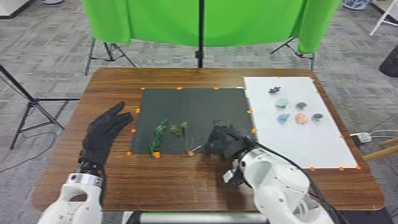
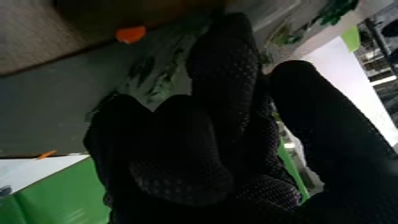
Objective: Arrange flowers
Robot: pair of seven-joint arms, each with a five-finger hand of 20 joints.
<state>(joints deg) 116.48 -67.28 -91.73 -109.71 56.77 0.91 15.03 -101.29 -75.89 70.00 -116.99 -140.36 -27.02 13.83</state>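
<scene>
In the head view, my left hand (image 1: 107, 124) rests over the table left of the dark mat (image 1: 200, 102), fingers straight and empty. My right hand (image 1: 227, 142) is low over the mat's near right corner, beside green leaves (image 1: 222, 124). A leafy green stem (image 1: 159, 136) and thinner sprigs (image 1: 185, 131) lie left of it on the mat. In the right wrist view, my right hand (image 2: 231, 150) has green foliage (image 2: 163, 82) close by and more leaves (image 2: 336, 12) farther off. Whether it holds a stem is hidden by the glove.
On the right, a white sheet (image 1: 311, 145) carries several small rosette-like pieces, one of them peach (image 1: 301, 118) and one blue (image 1: 283, 118). Orange tape marks the edges of mat and sheet. A green backdrop (image 1: 160, 22) stands beyond the table (image 1: 169, 187).
</scene>
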